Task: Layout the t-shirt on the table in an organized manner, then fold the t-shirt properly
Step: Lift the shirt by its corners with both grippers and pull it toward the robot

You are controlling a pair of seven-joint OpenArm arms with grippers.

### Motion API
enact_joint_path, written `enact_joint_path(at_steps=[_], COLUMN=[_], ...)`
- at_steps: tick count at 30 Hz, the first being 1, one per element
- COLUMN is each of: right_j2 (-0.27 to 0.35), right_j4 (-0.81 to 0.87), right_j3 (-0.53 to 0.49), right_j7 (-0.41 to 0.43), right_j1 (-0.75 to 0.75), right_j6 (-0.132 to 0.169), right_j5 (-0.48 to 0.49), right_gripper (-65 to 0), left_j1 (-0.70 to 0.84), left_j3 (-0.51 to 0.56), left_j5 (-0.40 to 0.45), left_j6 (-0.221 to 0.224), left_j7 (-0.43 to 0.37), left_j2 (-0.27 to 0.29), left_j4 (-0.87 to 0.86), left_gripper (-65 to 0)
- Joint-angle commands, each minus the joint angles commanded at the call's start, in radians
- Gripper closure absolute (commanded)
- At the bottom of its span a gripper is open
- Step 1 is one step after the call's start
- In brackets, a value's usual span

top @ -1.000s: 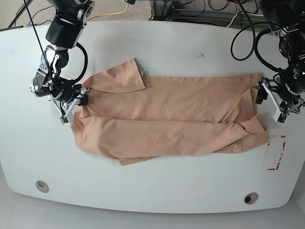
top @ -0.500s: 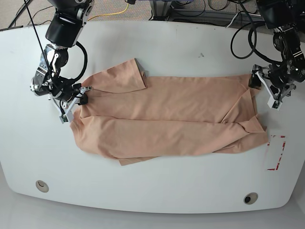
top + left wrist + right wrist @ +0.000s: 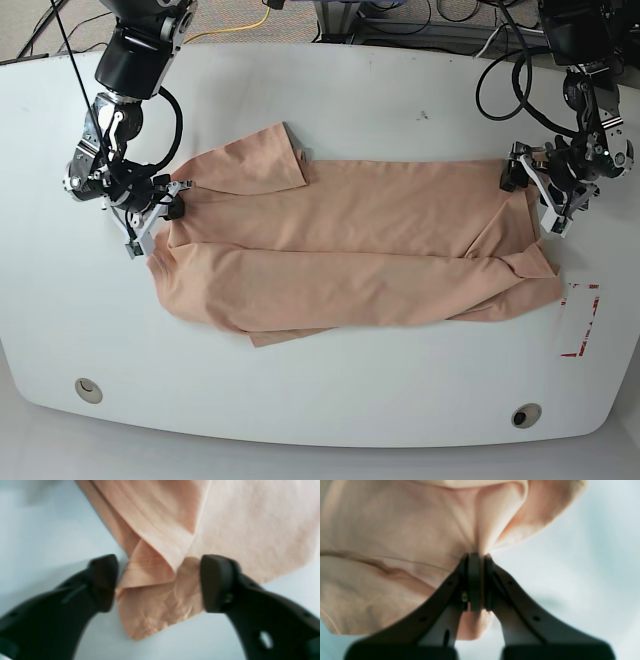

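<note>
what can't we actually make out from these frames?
- Right wrist view: the shut right end effector covers the pinched bit of t-shirt; how many layers are caught is hidden.
- Left wrist view: blurred; whether the fingers of the open left end effector touch the table is unclear.
- Base view: the t-shirt's underside layers are covered by its own fold.

Base view: bright, even overhead light, sharp focus, soft shadows under the shirt (image 3: 360,240). Both wrist views: partly blurred, near fingers (image 3: 102,582) out of focus, table (image 3: 582,555) washed pale.
</note>
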Motion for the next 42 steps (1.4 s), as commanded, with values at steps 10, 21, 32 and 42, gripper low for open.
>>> enact_joint_path(at_steps=[10, 21, 32, 42], right_j2=[0.002, 0.002, 0.038, 0.094], right_j4=[0.002, 0.293, 0.483, 0.465], right_j3=[0.0, 0.005, -0.002, -0.003], right_j7=[0.0, -0.158, -0.281, -0.315], right_j1=[0.009, 0.044, 0.247, 0.485], right_j6=[0.0, 0.0, 0.0, 0.0], right_j5=[0.0, 0.0, -0.005, -0.005], right_gripper=[0.0, 0.0, 0.0, 0.0], left_j1=[0.018, -0.005, -0.368, -0.738], left_j3=[0.002, -0.002, -0.002, 0.003], left_j5=[0.0, -0.005, -0.002, 0.0], left_j6=[-0.002, -0.005, -0.044, -0.044], left_j7=[0.054, 0.207, 0.321, 0.408], left_j2=[0.0, -0.049, -0.058, -0.054], left_j4=[0.025, 0.397, 0.46, 0.456], left_gripper=[-0.1, 0.0, -0.1, -0.3])
